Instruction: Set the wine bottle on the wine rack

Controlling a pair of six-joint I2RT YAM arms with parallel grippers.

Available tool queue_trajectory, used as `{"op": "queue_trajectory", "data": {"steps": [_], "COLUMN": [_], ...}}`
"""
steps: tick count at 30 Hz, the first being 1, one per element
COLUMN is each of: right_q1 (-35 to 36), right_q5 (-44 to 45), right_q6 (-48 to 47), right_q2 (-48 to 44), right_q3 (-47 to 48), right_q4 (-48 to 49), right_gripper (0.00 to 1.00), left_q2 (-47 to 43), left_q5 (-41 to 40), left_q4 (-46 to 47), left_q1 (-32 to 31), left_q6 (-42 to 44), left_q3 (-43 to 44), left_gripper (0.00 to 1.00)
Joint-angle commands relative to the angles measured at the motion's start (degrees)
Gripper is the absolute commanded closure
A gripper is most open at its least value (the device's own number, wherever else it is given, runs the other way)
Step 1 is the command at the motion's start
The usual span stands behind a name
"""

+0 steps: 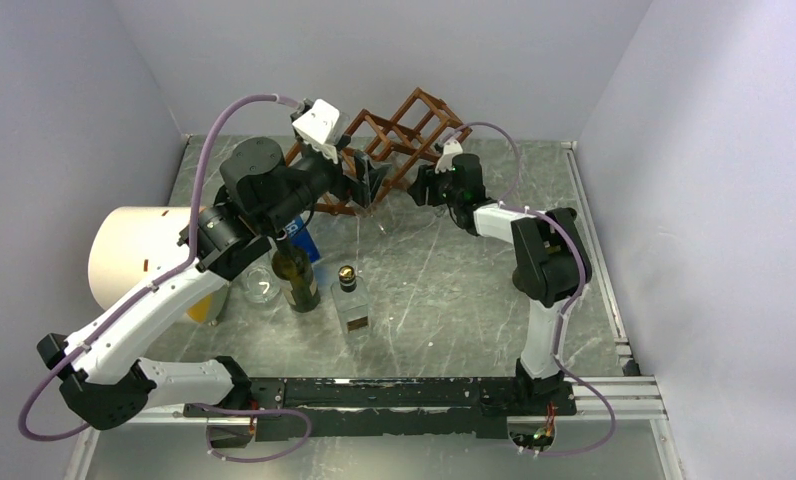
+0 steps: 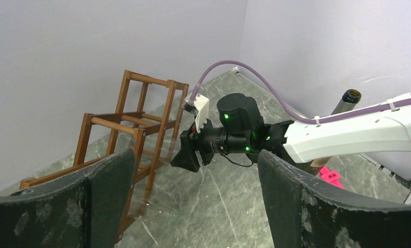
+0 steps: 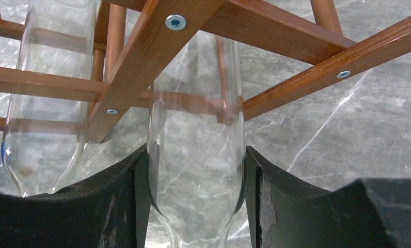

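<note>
Our right gripper (image 3: pixel 195 178) is clamped on a clear glass bottle (image 3: pixel 195 139). Both black fingers (image 3: pixel 123 194) press against its sides, and the jaws stand partly apart around the glass. The bottle runs away from the fingers in among the bars of the wine rack (image 3: pixel 141 62), with one bar crossing in front of it and another showing through the glass. A second clear bottle (image 3: pixel 43 113) lies in the rack just beside it.

Our left gripper (image 2: pixel 193 175) is spread wide with nothing between its fingers, and it is held high above the table, facing the right wrist.

From above, the rack (image 1: pixel 406 122) stands at the far middle of the grey marble table (image 1: pixel 444 290), near the back wall. Nearer to us and to the left stand a dark green bottle (image 1: pixel 296 275) and a small square bottle (image 1: pixel 352 305), both upright, and at the far left lies a white cylinder (image 1: pixel 134 255).
</note>
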Motion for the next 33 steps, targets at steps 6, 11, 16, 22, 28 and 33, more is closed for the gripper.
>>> {"op": "queue_trajectory", "data": {"steps": [6, 11, 16, 22, 28, 33], "right_q1": [0.32, 0.22, 0.18, 0.22, 0.16, 0.12], "right_q5": [-1.13, -1.11, 0.11, 2.11, 1.49, 3.92], "right_q6": [0.37, -0.06, 0.11, -0.52, 0.40, 1.37], "right_q2": [4.64, 7.85, 9.45, 8.98, 8.52, 6.04], "right_q3": [5.88, 9.64, 10.70, 9.45, 9.41, 8.60], "right_q4": [8.55, 7.51, 8.02, 8.25, 6.76, 5.09], "right_gripper": [0.93, 0.87, 0.70, 0.36, 0.15, 0.03], "left_q2": [1.75, 2.24, 2.18, 1.87, 1.54, 1.49], "left_q5": [-0.61, -0.68, -1.34, -0.36, -1.78, -1.83], "left_q4": [-2.39, -3.09, -3.24, -2.91, -2.53, -3.21], "left_q1": [0.18, 0.18, 0.17, 0.17, 0.18, 0.18], "left_q6": [0.61, 0.53, 0.83, 1.86, 1.84, 1.59], "left_q3": [3.45, 4.16, 3.99, 3.43, 3.24, 3.46], "left_gripper": [0.08, 0.08, 0.08, 0.15, 0.11, 0.10]}}
